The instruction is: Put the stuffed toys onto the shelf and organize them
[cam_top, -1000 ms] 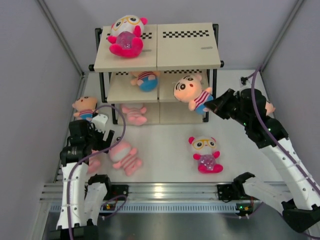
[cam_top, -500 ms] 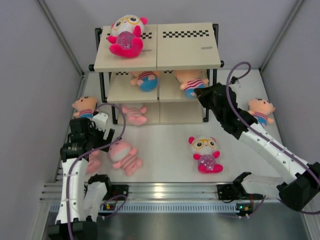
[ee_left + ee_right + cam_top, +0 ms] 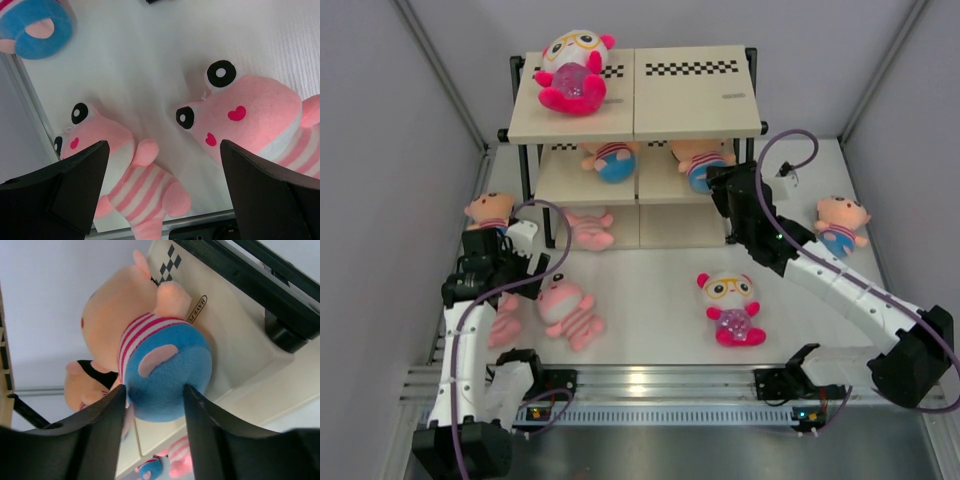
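Note:
The shelf (image 3: 690, 100) stands at the back of the table. A white-and-magenta toy (image 3: 572, 72) lies on its top board, two peach toys (image 3: 611, 160) (image 3: 698, 162) on the middle board, and a pink striped toy (image 3: 586, 228) at the bottom. My right gripper (image 3: 717, 185) reaches into the middle tier. In the right wrist view its jaws (image 3: 154, 392) stand apart on either side of the blue bottom of the peach toy (image 3: 160, 355), which rests on the board (image 3: 240, 340). My left gripper (image 3: 520, 262) hangs wide open over two pink striped toys (image 3: 135, 185) (image 3: 255, 120) and holds nothing.
On the table lie a white-and-magenta toy (image 3: 730, 308) in the middle, a peach toy (image 3: 840, 222) at the right and another peach toy (image 3: 490, 212) by the shelf's left leg. Grey walls close both sides. A metal rail (image 3: 640, 385) runs along the near edge.
My right arm carried the peach toy from in front of the shelf into the middle tier, set it on the board, and its jaws have parted. The left arm shifted slightly.

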`<action>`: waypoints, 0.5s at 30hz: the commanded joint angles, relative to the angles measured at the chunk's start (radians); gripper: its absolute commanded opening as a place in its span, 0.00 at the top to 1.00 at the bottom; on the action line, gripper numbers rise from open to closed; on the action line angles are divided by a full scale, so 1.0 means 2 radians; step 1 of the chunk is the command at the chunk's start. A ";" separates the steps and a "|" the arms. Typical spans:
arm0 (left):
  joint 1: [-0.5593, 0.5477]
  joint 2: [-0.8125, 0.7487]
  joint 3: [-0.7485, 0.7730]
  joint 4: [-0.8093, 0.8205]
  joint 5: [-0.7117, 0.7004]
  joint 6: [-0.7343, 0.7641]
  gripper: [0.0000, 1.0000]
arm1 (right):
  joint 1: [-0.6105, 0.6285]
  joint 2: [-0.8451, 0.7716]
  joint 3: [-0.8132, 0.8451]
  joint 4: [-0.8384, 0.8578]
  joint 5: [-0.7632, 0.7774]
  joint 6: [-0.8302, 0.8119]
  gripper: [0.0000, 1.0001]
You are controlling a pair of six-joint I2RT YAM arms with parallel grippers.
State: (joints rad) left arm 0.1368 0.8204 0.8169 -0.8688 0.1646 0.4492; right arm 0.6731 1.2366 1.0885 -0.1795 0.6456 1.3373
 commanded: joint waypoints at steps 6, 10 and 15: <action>0.002 0.014 0.008 0.016 -0.026 0.015 0.01 | 0.025 -0.048 0.019 0.042 0.015 -0.030 0.42; 0.004 -0.006 -0.042 0.053 -0.100 0.056 0.01 | 0.029 -0.072 0.010 0.053 0.022 -0.057 0.43; 0.040 0.020 -0.020 0.096 -0.091 0.090 0.04 | 0.029 -0.087 0.009 0.072 -0.015 -0.119 0.43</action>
State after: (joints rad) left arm 0.1711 0.8398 0.7311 -0.7895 -0.0135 0.5610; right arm 0.7120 1.0882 1.0882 -0.1036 0.6514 1.1995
